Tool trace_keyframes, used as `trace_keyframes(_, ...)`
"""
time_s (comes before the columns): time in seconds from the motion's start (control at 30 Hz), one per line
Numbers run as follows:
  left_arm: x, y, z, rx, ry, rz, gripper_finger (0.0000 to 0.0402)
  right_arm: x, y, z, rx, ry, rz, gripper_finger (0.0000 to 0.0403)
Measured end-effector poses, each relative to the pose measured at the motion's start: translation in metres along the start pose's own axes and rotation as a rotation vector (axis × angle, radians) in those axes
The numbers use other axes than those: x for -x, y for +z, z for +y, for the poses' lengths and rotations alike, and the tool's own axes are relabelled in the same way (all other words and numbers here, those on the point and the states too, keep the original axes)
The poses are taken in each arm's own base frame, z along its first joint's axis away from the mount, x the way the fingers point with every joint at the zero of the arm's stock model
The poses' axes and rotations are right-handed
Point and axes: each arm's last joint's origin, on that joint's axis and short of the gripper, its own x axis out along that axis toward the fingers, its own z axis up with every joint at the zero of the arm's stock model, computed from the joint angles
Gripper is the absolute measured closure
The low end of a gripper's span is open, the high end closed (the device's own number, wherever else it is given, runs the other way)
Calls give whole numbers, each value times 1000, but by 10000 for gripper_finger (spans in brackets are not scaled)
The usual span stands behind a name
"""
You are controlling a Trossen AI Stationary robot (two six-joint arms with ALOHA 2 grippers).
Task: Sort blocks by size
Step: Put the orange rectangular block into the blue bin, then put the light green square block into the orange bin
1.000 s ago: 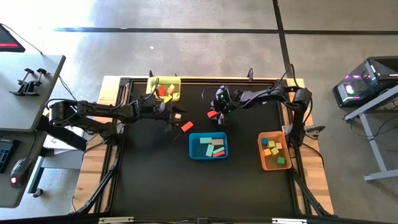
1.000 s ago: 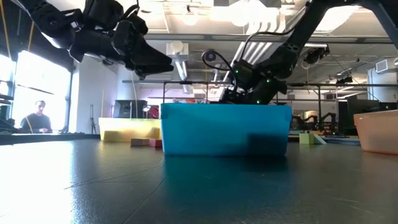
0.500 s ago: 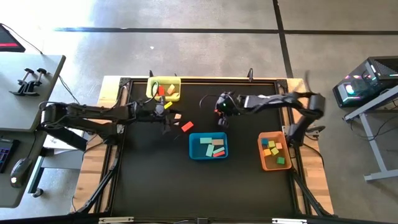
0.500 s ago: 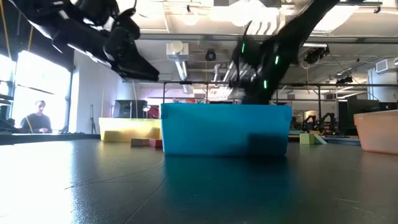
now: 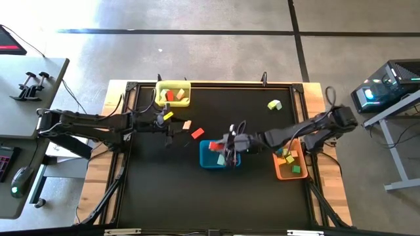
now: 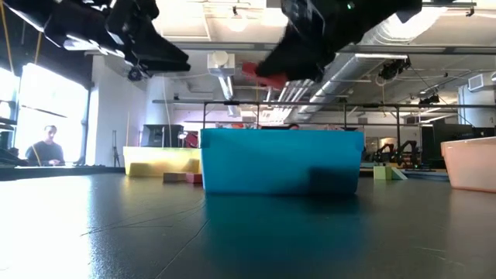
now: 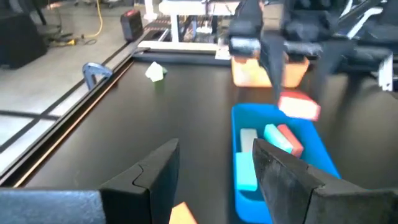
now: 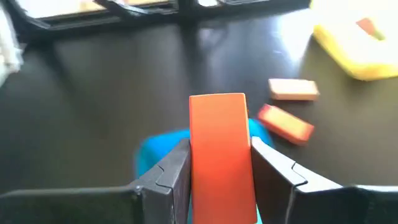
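A flat red-orange block (image 8: 221, 155) is gripped in the right pincer (image 5: 226, 145) above the blue tray (image 5: 205, 160). Four blocks on the black table (image 5: 164, 190) remain unsorted. The left pincer (image 7: 208, 177) is spread, empty.

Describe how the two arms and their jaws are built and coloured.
Both arms are dark, nearly black, built of slim jointed segments with black cables looping along them. The left gripper ends in two broad, flat, matte dark fingers with angular stepped edges. The right gripper has matching dark grey fingers. No markings are legible on either.
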Motion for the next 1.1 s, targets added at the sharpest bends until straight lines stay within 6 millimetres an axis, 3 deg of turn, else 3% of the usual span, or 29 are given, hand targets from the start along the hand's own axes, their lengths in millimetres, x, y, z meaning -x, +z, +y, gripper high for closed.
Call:
trace_keyframes(0.2, 4, 5, -8, 14, -52, -43, 211, -26, -26, 26, 0, -6, 48, 280)
trace_keyframes(0.4, 7, 4, -24, 54, -131, -27, 211, -49, -27, 40, 31, -32, 138, 280)
trace_keyframes(0.6, 10, 4, -37, 13, -189, -29, 211, -71, -25, 42, 69, -27, 310, 280)
trace_keyframes(0.83, 10, 4, -39, -28, -190, -34, 211, -91, -23, 40, 66, -39, 362, 279)
trace_keyframes(0.97, 10, 3, -39, -27, -180, -33, 211, -93, -19, 35, 72, -78, 374, 228)
trace_keyframes(1.1, 10, 2, -39, -30, -180, -16, 211, -84, 0, 32, 83, -130, 385, 179)
